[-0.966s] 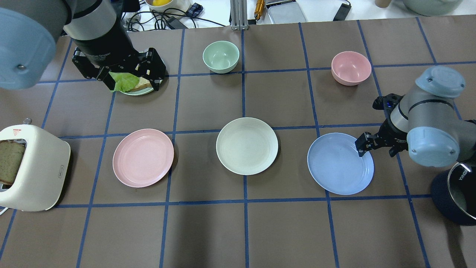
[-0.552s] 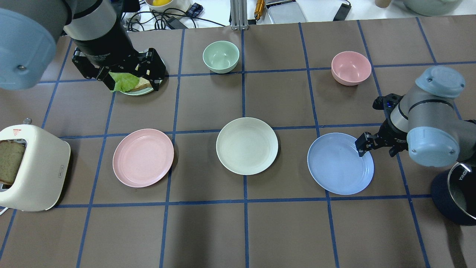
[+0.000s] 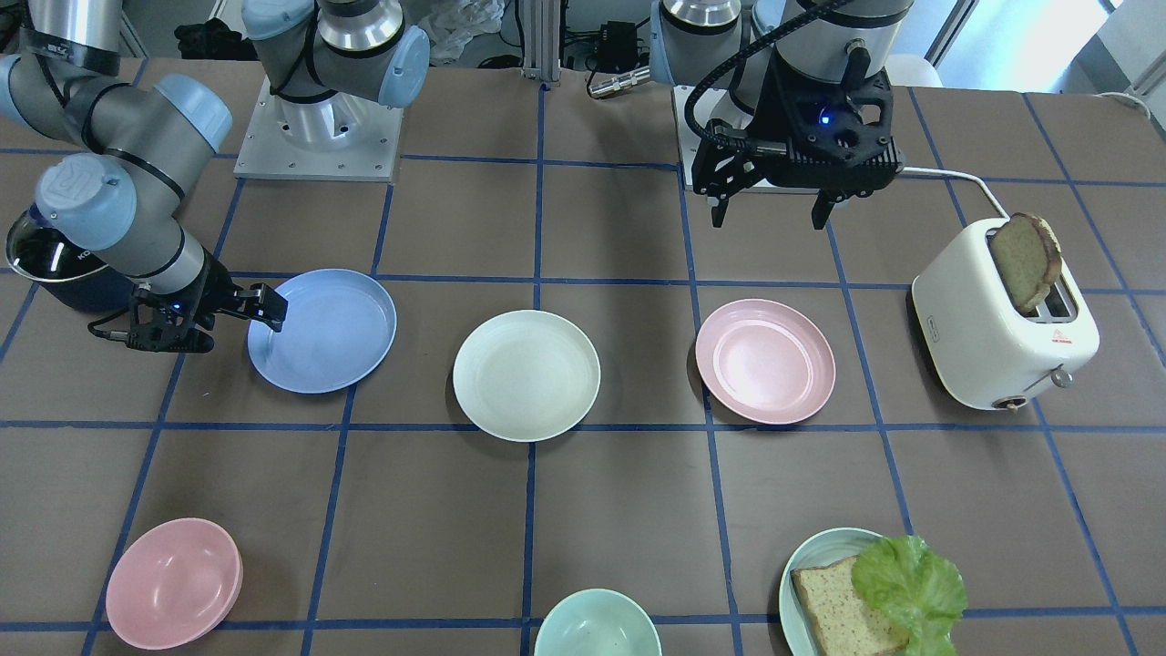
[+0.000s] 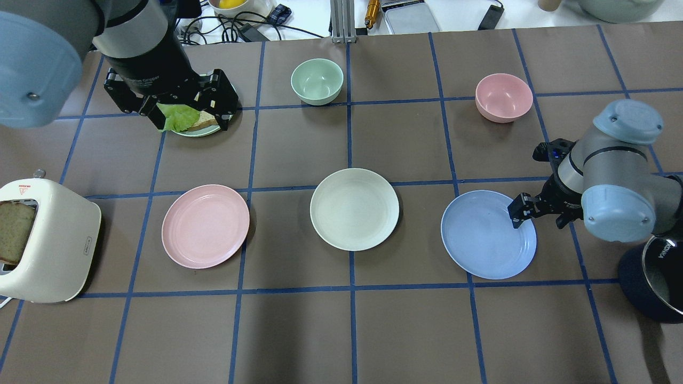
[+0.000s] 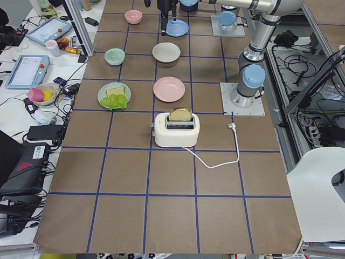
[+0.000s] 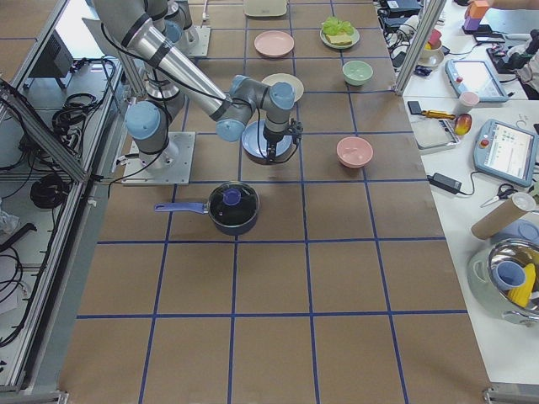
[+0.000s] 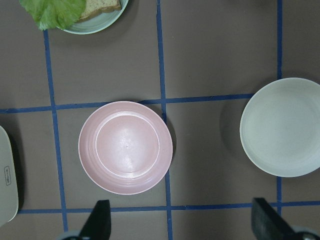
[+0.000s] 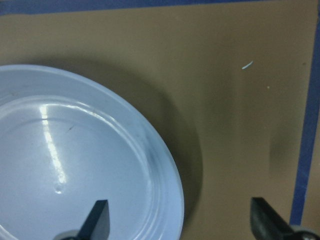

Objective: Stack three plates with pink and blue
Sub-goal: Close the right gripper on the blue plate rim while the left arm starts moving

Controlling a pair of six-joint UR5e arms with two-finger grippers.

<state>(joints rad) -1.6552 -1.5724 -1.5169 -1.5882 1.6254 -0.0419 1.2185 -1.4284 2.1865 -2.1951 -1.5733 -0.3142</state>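
Compared with a second ago, the right arm's elbow has eased slightly inward and its right gripper [image 4: 538,214] has crept a touch further over the blue plate [image 4: 483,237]. All three plates lie where they were.

**State of the tools**
- Right gripper: jaws spread and holding nothing. The wrist view shows one finger over the plate's inner surface and the other over bare table [image 4: 299,330], with the raised rim between them.
- Left gripper [image 3: 768,219]: jaws also spread and empty, held high. Its wrist view looks straight down on the pink plate [image 4: 205,225].

**Position of the work**
- The three plates lie in a row, well apart and flat on the table.
- The pink one is on the robot's left, the cream plate [image 4: 354,209] in the middle, and the blue one on the right.
- None is stacked yet.

**Governing relation**
- The blue plate extends from the right gripper toward the robot's left, in the direction of the cream plate.
- Only its right-hand rim lies within the jaws.
- The plate is round, so it has no long axis to align with. What matters is that the rim sits squarely between the fingers.
- The right arm is the nearer one for blue, the left arm for pink.

The step in hand is judged to be closing on that rim. A shallow bite could let the plate tip or slip.
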